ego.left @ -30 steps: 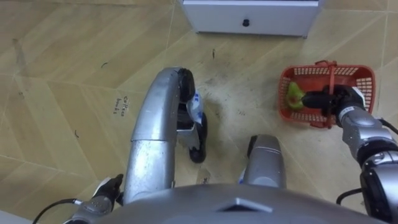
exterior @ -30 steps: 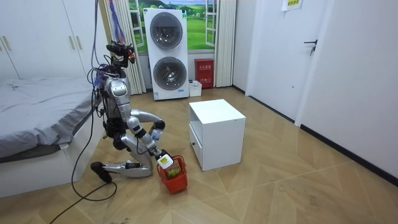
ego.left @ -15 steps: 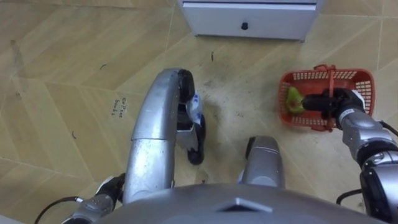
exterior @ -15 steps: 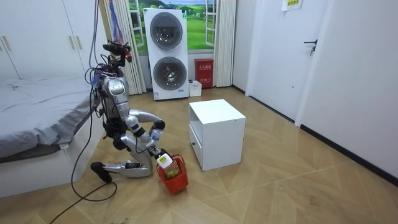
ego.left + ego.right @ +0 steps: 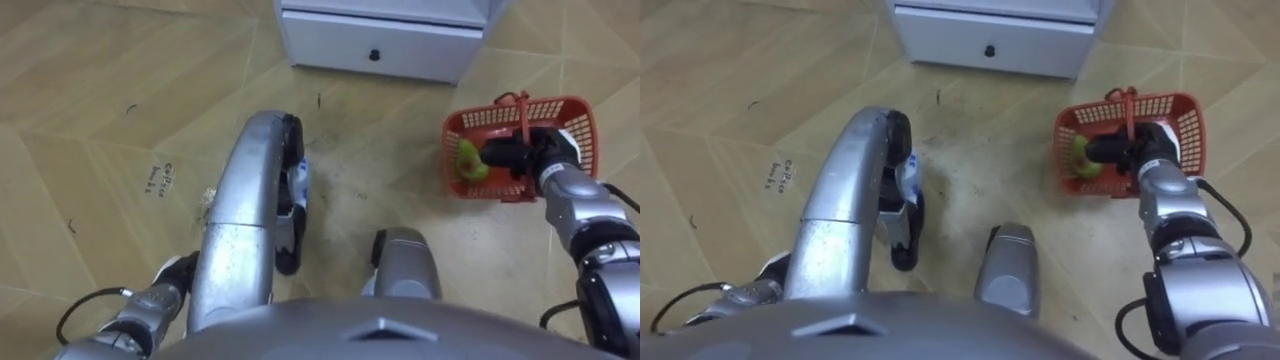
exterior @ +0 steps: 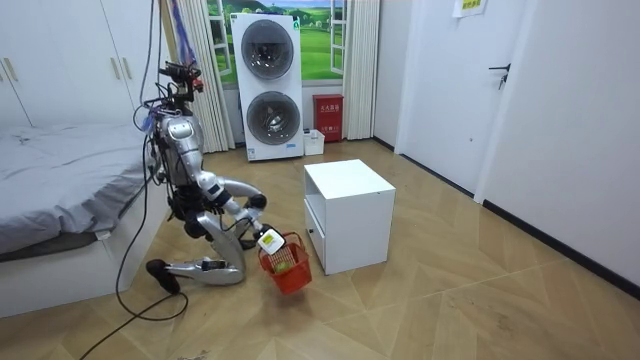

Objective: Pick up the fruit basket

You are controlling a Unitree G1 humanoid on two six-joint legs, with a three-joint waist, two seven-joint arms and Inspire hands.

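Kneeling robot with a basket, seen from the head camera and from the room.

Task thing: the red mesh basket [image 5: 572, 112] is at the robot's right, in front of the white cabinet [image 6: 348, 215]. It hangs on its thin red handle from the right robot hand [image 5: 522, 157], whose dark fingers are curled round that handle over the basket's middle. In the room view the basket is tilted, just beside the cabinet's lower front corner. Whether its underside is clear of the floor cannot be told. A green fruit [image 5: 468, 160] lies inside, against the wall nearest the robot's midline.

Other hand: the left robot hand [image 5: 175, 278] is low at the robot's left side, near the floor [image 5: 90, 90] and well apart from the basket. Its state cannot be told.

Writing: a short dark handwritten mark [image 5: 160, 178] is on the floor to the left of the robot's leg, and it cannot be read. A small yellow sign [image 6: 466, 7] is on the door at top right, too small to read.

Surface and room: the floor is pale wood laid in herringbone, scuffed dark in front of the cabinet. The cabinet has one drawer with a dark knob [image 5: 375, 55]. The robot kneels between a grey bed [image 6: 60, 170] and the cabinet. Behind it stand two stacked washers [image 6: 268, 85], a red box [image 6: 327, 117] and curtains. A white door [image 6: 520, 90] is at the room view's right.
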